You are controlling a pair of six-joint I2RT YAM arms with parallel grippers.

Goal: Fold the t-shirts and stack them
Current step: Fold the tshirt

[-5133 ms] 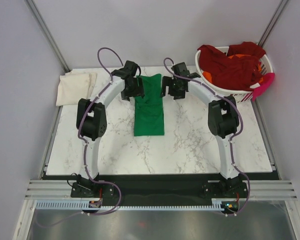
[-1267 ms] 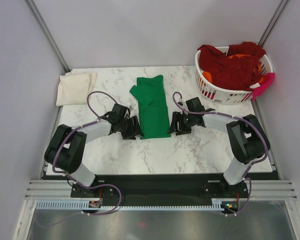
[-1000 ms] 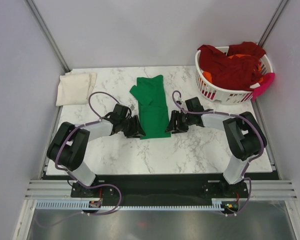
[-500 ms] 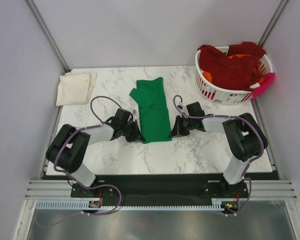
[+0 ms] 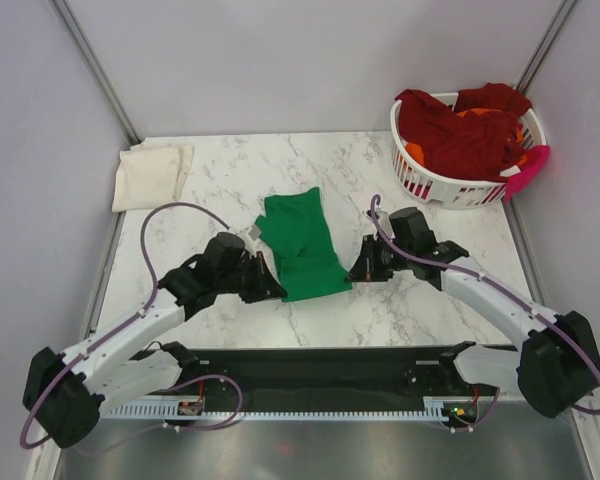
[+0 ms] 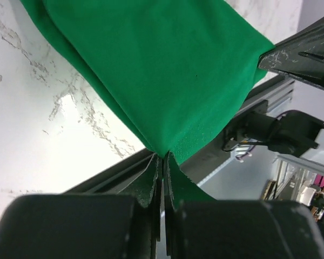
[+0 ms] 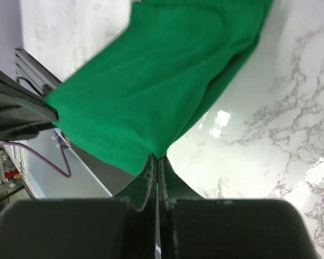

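A bright green t-shirt [image 5: 302, 245], folded into a long strip, hangs between both grippers over the middle of the table. My left gripper [image 5: 274, 291] is shut on its near left corner [image 6: 163, 154]. My right gripper [image 5: 356, 272] is shut on its near right corner [image 7: 159, 155]. The near end is lifted off the marble and the far end trails on the table. A cream t-shirt [image 5: 152, 174] lies folded at the far left corner. Dark red t-shirts [image 5: 458, 130] with orange cloth [image 5: 472, 113] among them fill the basket.
A white slatted laundry basket [image 5: 430, 182] stands at the far right corner, with pink cloth [image 5: 527, 170] hanging over its right rim. The marble table [image 5: 400, 310] ends at a black rail at the near edge. Grey walls enclose the left, right and back.
Both grippers have shut on the green t-shirt's near corners, lifted them and pulled the shirt toward the near edge. Both arms have risen, with their elbows swung out wide.
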